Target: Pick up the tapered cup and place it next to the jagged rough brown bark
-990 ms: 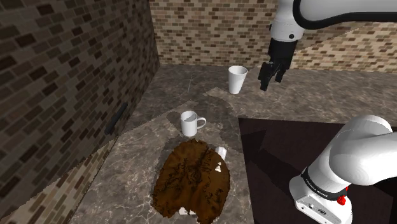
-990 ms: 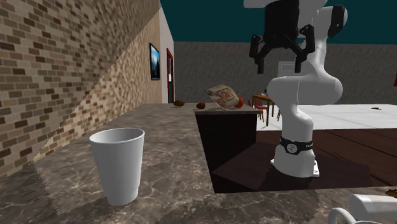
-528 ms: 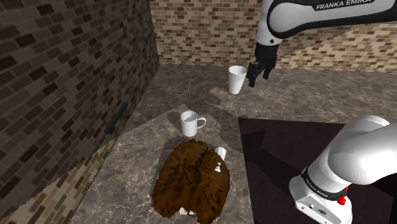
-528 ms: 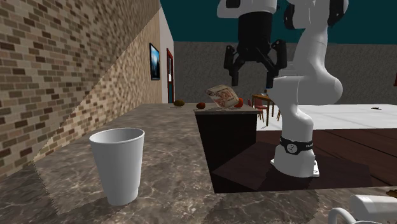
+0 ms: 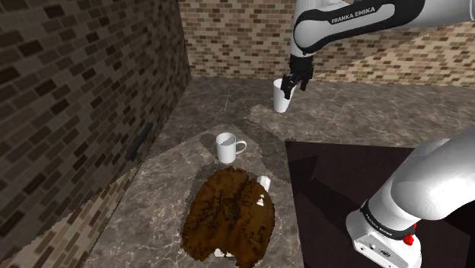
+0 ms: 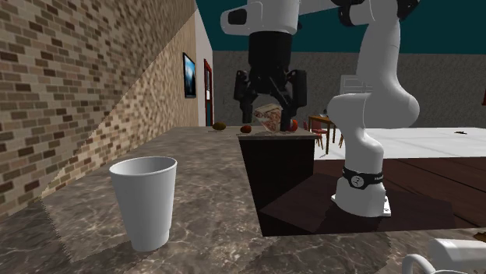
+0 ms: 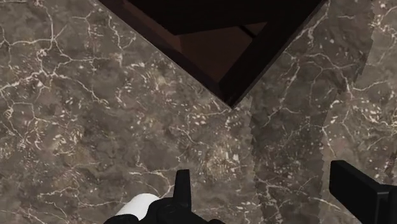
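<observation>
The tapered cup (image 5: 282, 97) is plain white and stands upright at the far end of the dark marble counter; it is large and near in the second exterior view (image 6: 144, 201). The rough brown bark (image 5: 232, 213) lies flat at the counter's near end. My black gripper (image 5: 289, 82) hangs open above the counter, close by the cup's rim on the shoulder view's right. In the second exterior view the gripper (image 6: 270, 103) is well above the cup's height, fingers spread. In the wrist view a bit of the cup's white rim (image 7: 139, 207) lies just outside one finger (image 7: 182, 189), not between the two.
A white mug (image 5: 227, 147) with a handle stands between cup and bark. A small white object (image 5: 264, 181) lies at the bark's edge. A brick wall (image 5: 84, 99) lines the counter's left side. The dark stand (image 5: 342, 175) borders the counter on the right.
The arm has swung toward the shoulder view's left, carrying the gripper from the cup's right to right by its rim. The fingers stayed open. Cup, mug and bark have not moved.
</observation>
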Available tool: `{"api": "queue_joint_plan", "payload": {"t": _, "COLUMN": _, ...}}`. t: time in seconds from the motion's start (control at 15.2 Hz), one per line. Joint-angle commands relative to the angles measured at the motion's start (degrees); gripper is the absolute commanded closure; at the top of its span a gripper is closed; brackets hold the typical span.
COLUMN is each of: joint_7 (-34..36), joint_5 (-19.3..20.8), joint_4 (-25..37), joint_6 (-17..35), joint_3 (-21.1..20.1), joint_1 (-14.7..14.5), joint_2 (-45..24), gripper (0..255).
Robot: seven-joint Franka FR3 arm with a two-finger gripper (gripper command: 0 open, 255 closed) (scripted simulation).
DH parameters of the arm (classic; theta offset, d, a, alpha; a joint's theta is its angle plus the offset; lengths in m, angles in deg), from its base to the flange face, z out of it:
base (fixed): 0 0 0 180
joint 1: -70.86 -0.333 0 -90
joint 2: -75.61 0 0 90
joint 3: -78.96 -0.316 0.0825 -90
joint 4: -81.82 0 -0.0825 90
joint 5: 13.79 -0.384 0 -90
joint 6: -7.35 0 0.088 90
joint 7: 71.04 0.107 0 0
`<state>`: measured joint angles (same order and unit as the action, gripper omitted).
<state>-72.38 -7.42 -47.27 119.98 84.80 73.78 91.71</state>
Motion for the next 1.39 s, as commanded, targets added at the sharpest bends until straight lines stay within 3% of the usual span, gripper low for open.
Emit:
{"api": "queue_joint_plan", "payload": {"t": 0.0, "joint_7": -0.58, "joint_5": 0.41, "joint_4": 2.80, "joint_6": 2.00, "joint_3": 0.59, "joint_1": 0.38, "joint_2": -4.29, "gripper": 0}}
{"api": "queue_joint_plan", "payload": {"t": 0.46, "joint_7": -2.69, "joint_5": 0.88, "joint_4": 14.35, "joint_6": 6.52, "joint_3": 2.32, "joint_1": 1.77, "joint_2": -18.68, "gripper": 0}}
{"api": "queue_joint_plan", "payload": {"t": 0.92, "joint_7": -4.89, "joint_5": 0.20, "joint_4": 29.34, "joint_6": 7.73, "joint_3": 3.39, "joint_1": 3.60, "joint_2": -33.19, "gripper": 0}}
{"api": "queue_joint_plan", "payload": {"t": 1.32, "joint_7": -4.97, "joint_5": 0.06, "joint_4": 27.48, "joint_6": 11.62, "joint_3": 3.45, "joint_1": 4.04, "joint_2": -35.19, "gripper": 0}}
